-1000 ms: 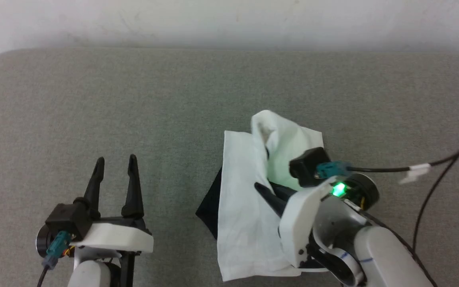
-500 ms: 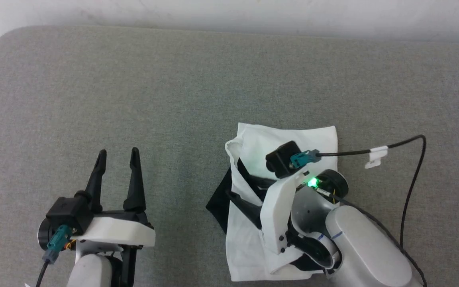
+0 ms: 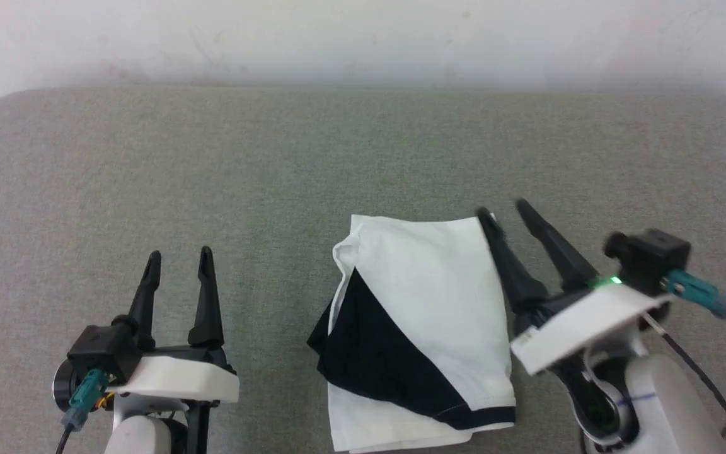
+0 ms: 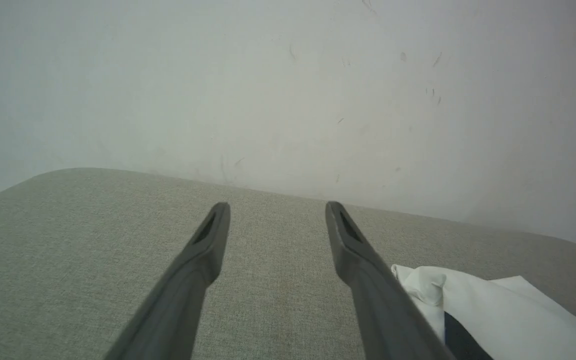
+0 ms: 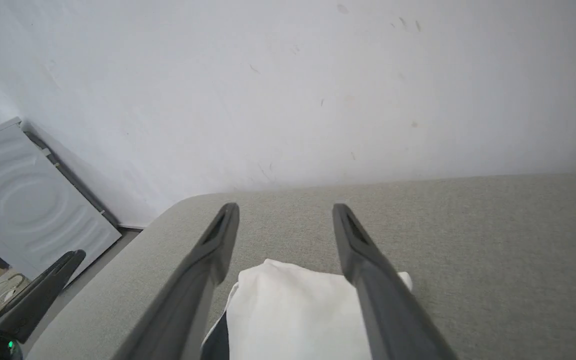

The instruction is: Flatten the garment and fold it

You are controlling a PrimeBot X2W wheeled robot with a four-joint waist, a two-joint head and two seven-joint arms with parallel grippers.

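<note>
Flanking one folded garment (image 3: pixel 426 277): left gripper (image 3: pixel 180 252), right gripper (image 3: pixel 500 208), both spread.

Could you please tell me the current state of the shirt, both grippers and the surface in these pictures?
White shirt with black sleeves: folded into a compact rectangle, lying flat, a black panel on top, not held.
Left gripper: open, empty, apart from the shirt.
Right gripper: open, empty, at the shirt's right edge.
Grey fabric-covered table: bearing the shirt.
</note>
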